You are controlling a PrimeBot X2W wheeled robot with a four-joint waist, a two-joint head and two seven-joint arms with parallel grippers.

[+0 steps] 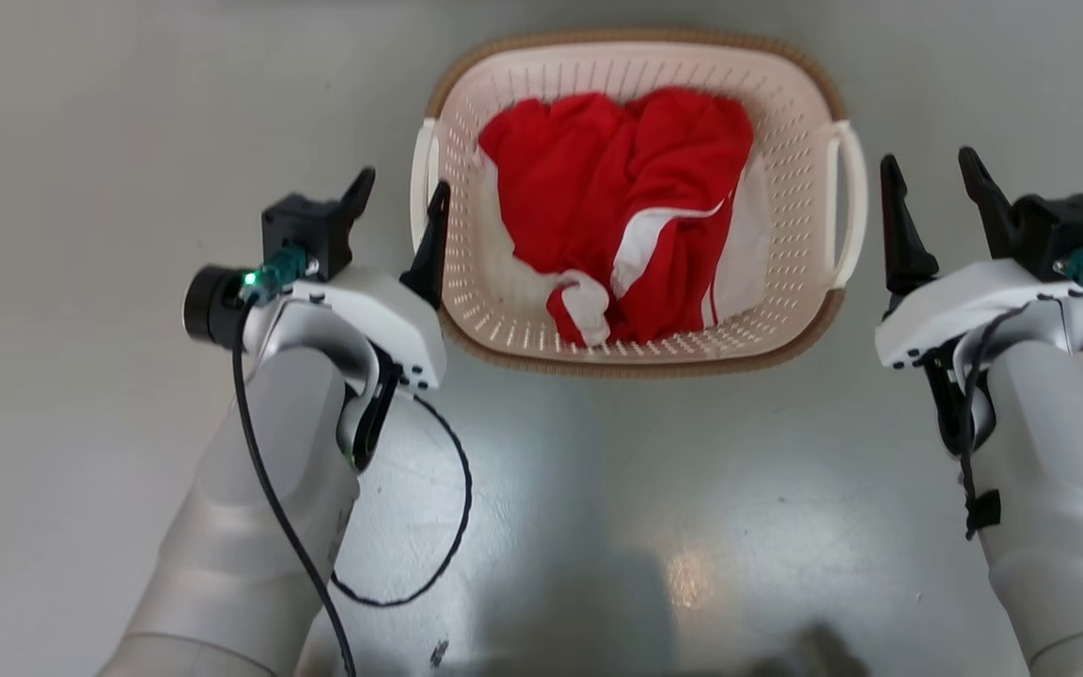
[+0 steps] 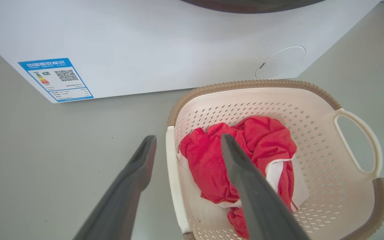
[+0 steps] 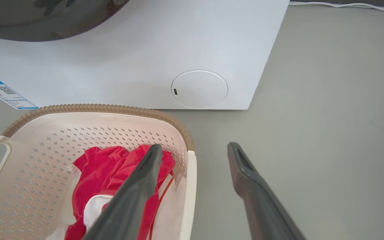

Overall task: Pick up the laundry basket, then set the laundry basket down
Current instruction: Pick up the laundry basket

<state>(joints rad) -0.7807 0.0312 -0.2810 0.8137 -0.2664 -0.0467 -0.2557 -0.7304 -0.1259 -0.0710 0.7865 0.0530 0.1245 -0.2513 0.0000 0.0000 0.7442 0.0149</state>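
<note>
Poised for the lift: the laundry basket (image 1: pixel 637 369) sits on the grey floor (image 1: pixel 81 132) just in front of a white washing machine (image 2: pixel 165 43), with a crumpled red-and-white garment (image 1: pixel 617 179) in the bottom. The robot's arms flank it. The left gripper (image 1: pixel 398 218) is spread wide and holds nothing; its inner finger overlaps the basket's left handle (image 1: pixel 421 179), and in the left wrist view the two fingers straddle that white bar. The right gripper (image 1: pixel 934 202) is equally wide open and empty. It is just outside the right handle (image 1: pixel 850 202) in the head view, though its own camera puts the bar between the fingers.

Neither grip looks made yet. A clean pick-up probably means bringing both grippers down together until each handle lies well between the fingers, then closing at mid-handle rather than near an end. The right side looks in need of a small move inward first. The thin handles may flex, so raising both arms at the same rate should keep the basket level.
</note>
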